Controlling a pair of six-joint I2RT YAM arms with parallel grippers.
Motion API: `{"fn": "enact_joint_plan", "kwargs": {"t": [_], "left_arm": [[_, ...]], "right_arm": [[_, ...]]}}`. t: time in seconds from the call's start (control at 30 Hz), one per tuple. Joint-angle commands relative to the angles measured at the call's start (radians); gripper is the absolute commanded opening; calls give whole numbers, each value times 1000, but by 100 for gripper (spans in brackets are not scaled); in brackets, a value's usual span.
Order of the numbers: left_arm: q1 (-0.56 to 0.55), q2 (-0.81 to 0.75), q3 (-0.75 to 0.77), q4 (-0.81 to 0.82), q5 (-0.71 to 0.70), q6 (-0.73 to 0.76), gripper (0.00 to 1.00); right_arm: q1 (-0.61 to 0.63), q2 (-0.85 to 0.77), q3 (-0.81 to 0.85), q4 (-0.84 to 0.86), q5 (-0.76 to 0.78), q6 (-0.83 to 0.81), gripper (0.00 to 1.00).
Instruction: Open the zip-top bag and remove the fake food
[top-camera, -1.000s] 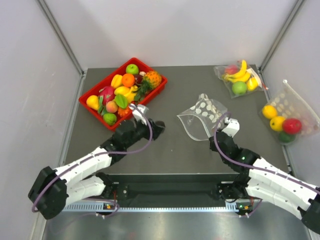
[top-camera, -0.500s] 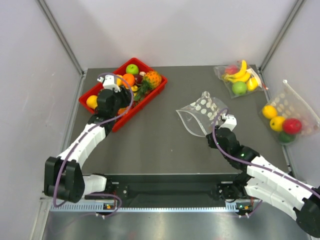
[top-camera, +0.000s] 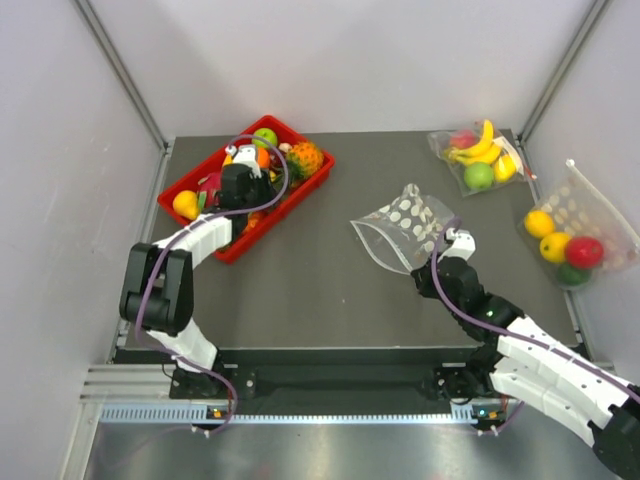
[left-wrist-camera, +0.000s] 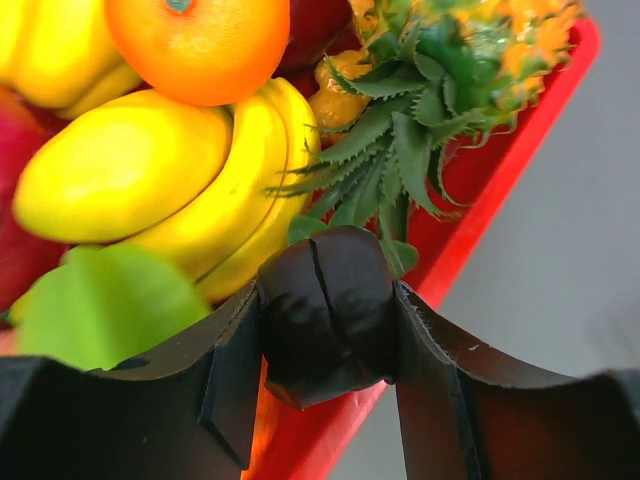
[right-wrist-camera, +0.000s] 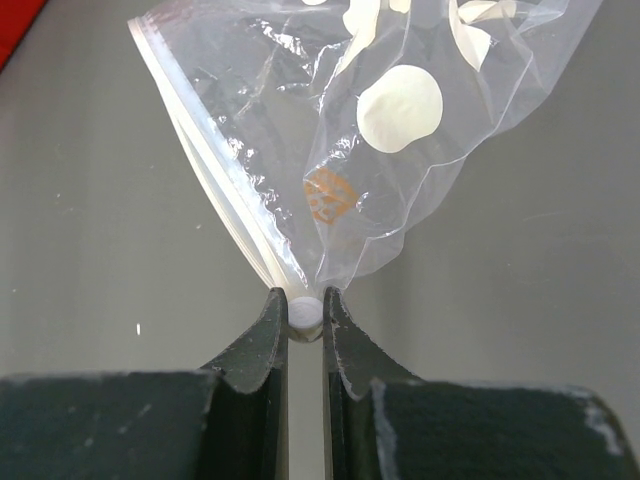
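The left gripper (left-wrist-camera: 328, 290) is positioned over the red tray (left-wrist-camera: 510, 150) at the far left of the counter (top-camera: 320, 280). Its jaws are pressed against both sides of a dark fake fruit (left-wrist-camera: 330, 335), a rounded, near-black piece with a seam down its face. The fruit is held above the tray's near edge. Just beyond it in the tray lie a banana bunch (left-wrist-camera: 240, 190), an orange (left-wrist-camera: 200, 40) and a pineapple (left-wrist-camera: 450, 60), whose green leaves reach down to the held fruit.

The right gripper (right-wrist-camera: 305, 312) is at centre right of the counter. Its jaws are almost fully together and pinch the near corner of the zip-top bag (top-camera: 405, 225), with a small white bead at the end of the zip strip (right-wrist-camera: 215, 175) sitting between the tips. The strip runs from that corner away to the left. The bag is clear with pale round dots, and its film rises in loose creases beyond the jaws. Its far end rests on the counter, well apart from the tray.

Two further bags are located at the right edge of the counter:
- a clear bag of banana and green apple (top-camera: 478, 155) in the far corner;
- a larger dotted bag of yellow and red fruit (top-camera: 570, 235), nearer.
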Motion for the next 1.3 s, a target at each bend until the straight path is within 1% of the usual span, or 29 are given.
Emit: {"fn": "enact_joint_plan", "kwargs": {"t": [0.0, 0.03, 0.07, 0.1, 0.13, 0.17, 0.3, 0.33, 0.37, 0.5, 0.57, 0.6, 0.63, 0.7, 0.73, 0.77, 0.8, 0.83, 0.9, 1.03, 1.27], "left_arm": [[6, 59, 86, 31, 20, 38, 43], [7, 64, 89, 31, 19, 44, 48], [7, 70, 94, 28, 20, 45, 62], [6, 78, 98, 22, 19, 47, 66], [6, 79, 98, 22, -18, 54, 66], [7, 82, 97, 21, -22, 56, 67], [6, 67, 82, 21, -32, 58, 87], [6, 60, 78, 24, -29, 56, 96], [6, 52, 75, 24, -26, 55, 99], [4, -22, 65, -11, -32, 48, 99], [-2, -55, 63, -50, -45, 45, 99], [-5, -92, 62, -64, -62, 45, 99], [-7, -112, 62, -80, -71, 42, 99], [-10, -172, 54, -128, -79, 36, 99], [-11, -193, 49, -145, -81, 27, 99], [-11, -213, 45, -162, -79, 19, 99], [-13, -255, 40, -215, -82, 13, 99], [-13, -273, 43, -243, -97, -5, 99], [-13, -322, 52, -306, -104, -14, 99], [-14, -413, 52, -454, -116, -40, 99], [-14, -546, 55, -602, -99, -30, 99]], "right_arm": [[-16, -21, 1, 24, -22, -5, 0], [-18, -30, -2, 21, -22, -5, 0], [-18, -35, -4, 18, -22, -4, 0], [-18, -39, -5, 12, -21, -4, 0], [-18, -44, -8, 12, -19, -4, 0], [-18, -47, -10, 10, -19, -4, 0], [-19, -42, -10, 8, -22, -4, 1], [-18, -38, -10, 12, -24, -4, 1], [-18, -36, -8, 12, -27, -5, 1], [-19, -29, 2, 5, -24, -18, 3], [-21, -23, 15, -8, -22, -31, 15], [-19, -21, 21, -16, -19, -37, 23], [-19, -16, 31, -21, -18, -41, 44], [-19, -15, 44, -41, -16, -54, 54], [-19, -12, 56, -47, -16, -59, 69], [-19, -9, 64, -56, -13, -65, 73], [-19, -9, 70, -73, -10, -74, 81], [-18, -7, 87, -80, -4, -79, 97], [-21, -6, 105, -102, 5, -97, 100], [-21, -3, 169, -122, 56, -143, 100], [-39, 25, 292, -114, 125, -245, 100]]}}
